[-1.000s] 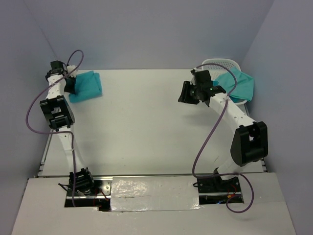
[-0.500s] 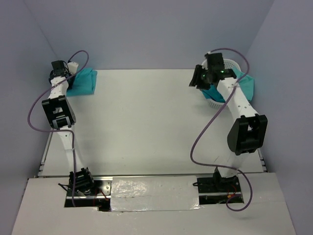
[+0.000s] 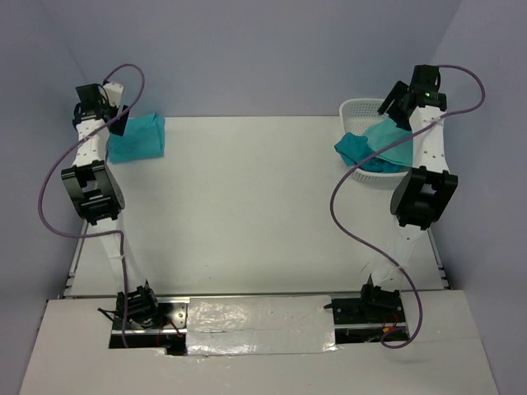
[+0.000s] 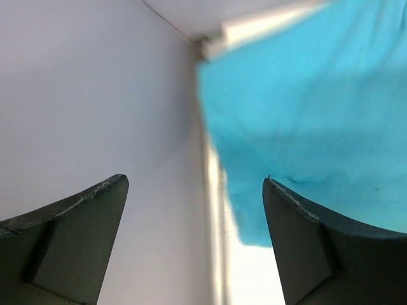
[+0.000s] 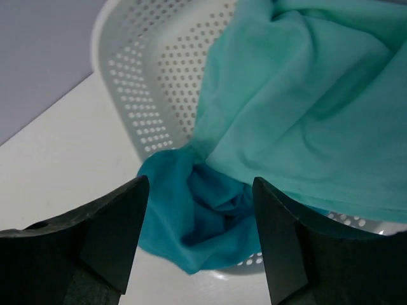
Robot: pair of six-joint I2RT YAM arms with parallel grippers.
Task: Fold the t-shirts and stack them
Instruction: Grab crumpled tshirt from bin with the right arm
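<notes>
Hovering with jaws spread wide and empty, the left tool (image 4: pixel 194 180) hangs over a folded t-shirt (image 3: pixel 138 137) at the far left corner of the desk (image 3: pixel 247 206). The right tool (image 5: pixel 200 181), jaws likewise parted, is above crumpled t-shirts (image 5: pixel 299 95) in the white basket (image 5: pixel 146 70).

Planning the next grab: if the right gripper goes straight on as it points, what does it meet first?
Probably the bluer shirt bunched over the basket rim; it sits centred ahead of the open right gripper, though depth is unclear.
</notes>
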